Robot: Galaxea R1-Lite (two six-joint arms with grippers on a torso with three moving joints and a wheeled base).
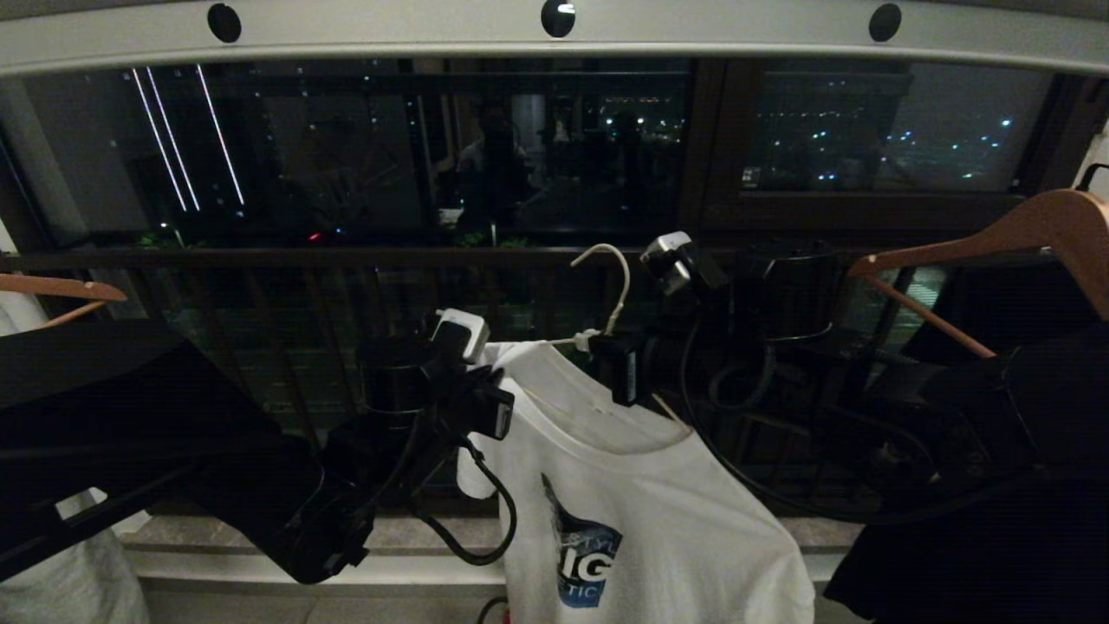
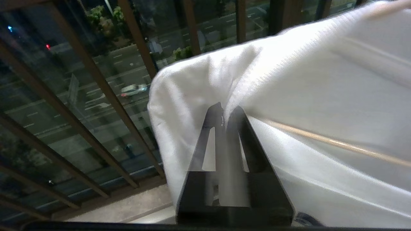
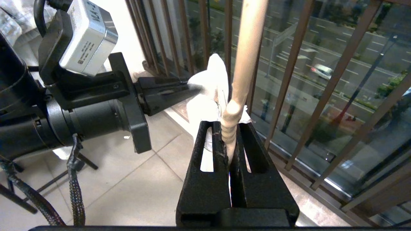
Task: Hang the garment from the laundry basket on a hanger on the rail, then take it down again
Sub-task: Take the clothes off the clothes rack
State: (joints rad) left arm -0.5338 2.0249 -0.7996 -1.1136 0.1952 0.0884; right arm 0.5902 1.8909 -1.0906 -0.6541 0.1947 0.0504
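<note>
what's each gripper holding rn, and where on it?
Right gripper: shut on the hanger at its twisted neck, below the hook. Left gripper: shut on the garment, pinching the fabric at a shoulder edge.

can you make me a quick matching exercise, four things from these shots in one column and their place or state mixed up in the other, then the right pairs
Things
1. left claw
2. right claw
3. rail
4. wooden hanger

Place or state
A. runs across the top of the head view, with round black holes
B. shut on the T-shirt's shoulder
C. at the right edge of the head view, dark clothing below it
D. shut on the wire hanger's twisted neck

Pairs: 1-B, 2-D, 3-A, 4-C
</note>
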